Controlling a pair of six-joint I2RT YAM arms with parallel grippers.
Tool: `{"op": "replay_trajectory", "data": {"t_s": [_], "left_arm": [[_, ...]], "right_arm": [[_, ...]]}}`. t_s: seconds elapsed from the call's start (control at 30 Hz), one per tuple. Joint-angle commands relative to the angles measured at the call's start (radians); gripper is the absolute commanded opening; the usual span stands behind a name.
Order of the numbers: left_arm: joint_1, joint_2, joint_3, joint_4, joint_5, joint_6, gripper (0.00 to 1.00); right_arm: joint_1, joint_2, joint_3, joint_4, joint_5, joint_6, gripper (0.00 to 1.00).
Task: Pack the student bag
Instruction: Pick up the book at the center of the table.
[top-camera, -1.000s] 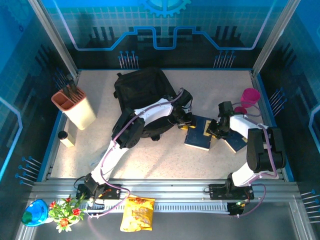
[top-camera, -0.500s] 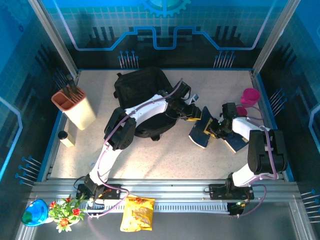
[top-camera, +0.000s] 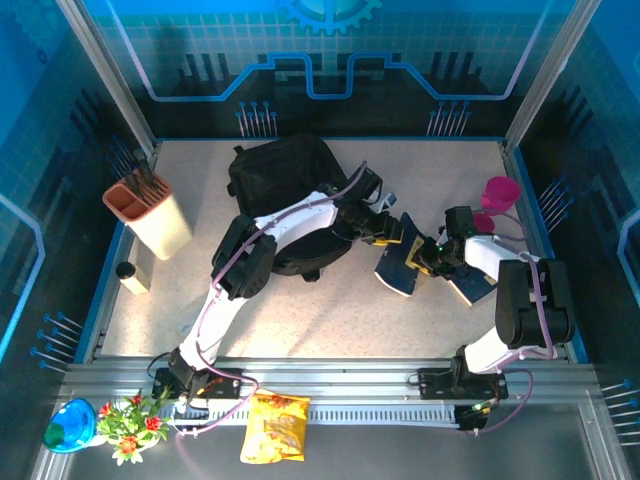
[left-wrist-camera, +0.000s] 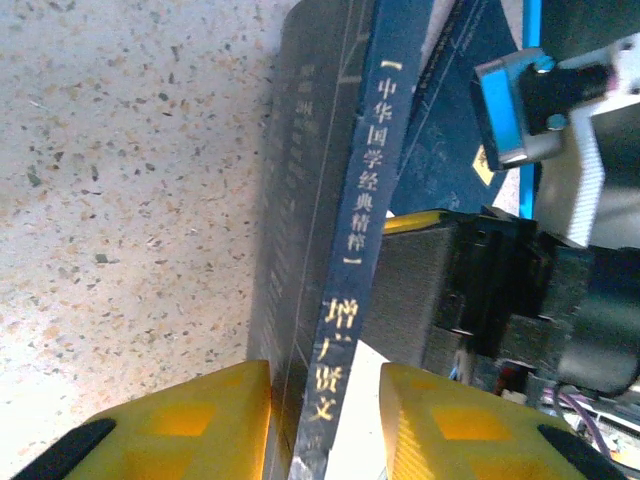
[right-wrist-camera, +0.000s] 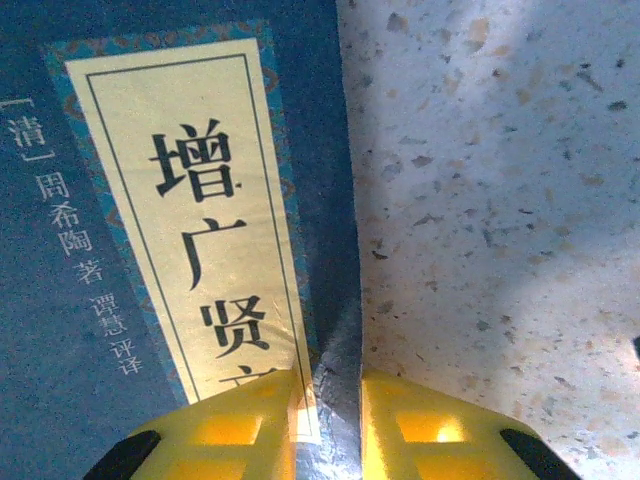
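Beside the student bag (top-camera: 280, 185), left gripper (left-wrist-camera: 325, 400) and right gripper (right-wrist-camera: 328, 400) clamp book (top-camera: 400, 270).

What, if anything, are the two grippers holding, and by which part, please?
Both hold one blue book: the left gripper clamps its spine end, the right gripper pinches the edge beside its title label.

The speckled table (top-camera: 330, 320) carries the bag (top-camera: 280, 175) left of the left gripper (top-camera: 393, 232), a flat book (top-camera: 472, 288) just right of the right gripper (top-camera: 424, 258), and a pink cup (top-camera: 500, 193) beyond. Far left stand a pen holder (top-camera: 155, 222) and a small bottle (top-camera: 130, 275).
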Motion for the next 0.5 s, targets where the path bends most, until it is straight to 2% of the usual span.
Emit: {"op": "replay_trajectory", "data": {"t_s": [0.0,0.13,0.27,0.37,0.47], "left_arm": [[-0.011,0.021,0.008,0.010,-0.002,0.000,0.32],[-0.011,0.019,0.011,0.009,-0.028,0.003,0.28],[-0.005,-0.010,0.015,-0.019,-0.088,0.037,0.19],[0.017,-0.062,0.001,-0.017,-0.140,0.057,0.14],[0.058,-0.138,-0.054,0.035,-0.159,0.049,0.10]], "right_arm": [[-0.006,0.009,-0.014,0.034,-0.061,0.004,0.21],[-0.007,0.005,-0.015,0.043,-0.068,0.005,0.21],[-0.014,-0.014,-0.014,0.049,-0.067,0.005,0.23],[-0.026,-0.054,-0.031,0.093,-0.100,0.016,0.30],[-0.027,-0.113,-0.069,0.206,-0.169,0.064,0.45]]}}
